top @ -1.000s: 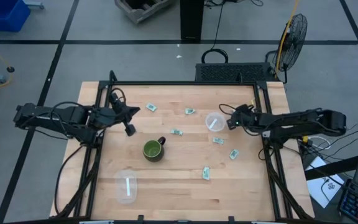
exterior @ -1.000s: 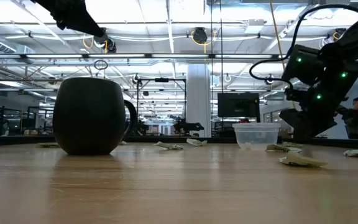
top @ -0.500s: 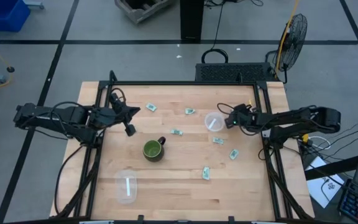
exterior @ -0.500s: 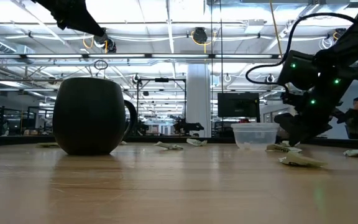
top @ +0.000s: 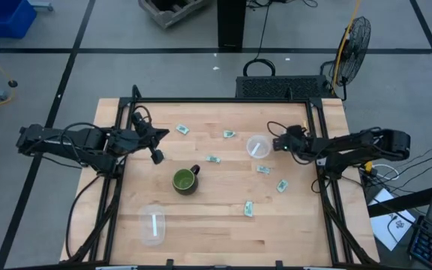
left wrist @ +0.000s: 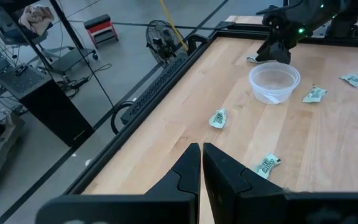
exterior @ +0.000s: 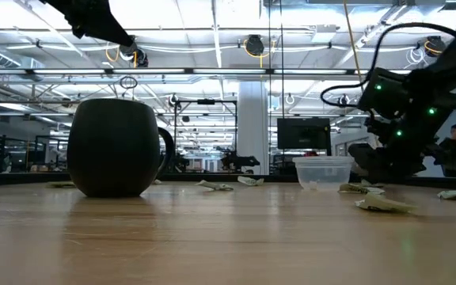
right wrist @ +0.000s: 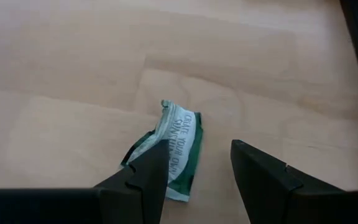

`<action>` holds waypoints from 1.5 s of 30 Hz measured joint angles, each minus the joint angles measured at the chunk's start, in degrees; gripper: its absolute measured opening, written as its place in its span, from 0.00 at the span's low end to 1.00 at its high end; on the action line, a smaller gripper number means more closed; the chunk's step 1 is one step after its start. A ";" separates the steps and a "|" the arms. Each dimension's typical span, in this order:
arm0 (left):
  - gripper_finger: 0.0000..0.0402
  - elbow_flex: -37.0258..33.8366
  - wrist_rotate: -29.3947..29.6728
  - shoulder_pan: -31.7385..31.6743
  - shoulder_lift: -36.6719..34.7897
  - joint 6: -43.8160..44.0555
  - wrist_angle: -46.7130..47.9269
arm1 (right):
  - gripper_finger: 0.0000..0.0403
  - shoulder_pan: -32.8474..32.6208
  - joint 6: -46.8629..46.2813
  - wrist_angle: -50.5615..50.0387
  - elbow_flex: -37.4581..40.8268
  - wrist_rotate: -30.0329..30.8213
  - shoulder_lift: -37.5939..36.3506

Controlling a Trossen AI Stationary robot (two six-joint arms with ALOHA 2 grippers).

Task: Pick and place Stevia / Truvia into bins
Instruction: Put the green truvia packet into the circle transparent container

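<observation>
Pale green and white Stevia sachets lie scattered on the wooden table: (top: 182, 129), (top: 229, 133), (top: 214, 159), (top: 263, 169), (top: 282, 185), (top: 249, 208). One clear bin (top: 258, 146) stands right of centre, and my right gripper (top: 276, 143) hovers low just to its right. In the right wrist view that gripper (right wrist: 197, 168) is open over a crumpled sachet (right wrist: 173, 155) lying flat between its fingers (right wrist: 145, 177). A second clear bin (top: 152, 223) at the front left is empty. My left gripper (top: 156, 156) hangs shut above the left side, holding nothing (left wrist: 197, 168).
A dark green mug (top: 185, 181) stands near the table's middle, between the two bins. Black frame rails (top: 118, 195) run along the left, right and far edges of the table. Bare wood lies along the front edge.
The right gripper has shifted slightly beside the clear bin, staying low over the table. The left arm has not moved.
</observation>
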State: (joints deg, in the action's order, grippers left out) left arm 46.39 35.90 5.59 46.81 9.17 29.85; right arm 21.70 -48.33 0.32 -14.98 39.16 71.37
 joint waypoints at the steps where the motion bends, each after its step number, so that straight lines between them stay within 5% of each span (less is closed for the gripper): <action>1: 0.06 0.00 0.02 -0.01 0.00 0.02 -0.01 | 0.41 0.11 -0.18 3.40 1.63 0.05 -0.02; 8: 0.06 0.00 0.13 -0.01 0.00 0.04 -0.01 | 0.41 1.19 -1.65 23.90 12.13 -0.01 -0.07; 16: 0.06 0.00 0.17 0.00 -0.02 -0.15 -0.18 | 0.39 1.30 6.52 25.82 10.85 -4.16 -0.02; 23: 0.06 0.00 0.17 -0.01 0.00 0.37 -0.18 | 0.35 1.21 14.53 10.48 -1.28 -9.58 0.09; 29: 0.06 0.00 0.17 0.01 -0.01 0.20 -0.37 | 0.35 1.21 17.89 -7.02 -10.59 -6.50 0.05; 37: 0.06 0.00 0.14 0.00 -0.01 -0.02 0.05 | 0.35 1.36 35.27 -7.31 -12.90 -12.56 0.04; 45: 0.06 0.00 0.13 0.00 -0.01 -0.40 0.04 | 0.35 3.93 37.17 -7.84 -12.13 -12.31 0.03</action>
State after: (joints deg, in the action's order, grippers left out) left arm 46.39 36.03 5.59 46.80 8.77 29.89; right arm 25.63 -11.16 -7.52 -27.11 26.85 71.40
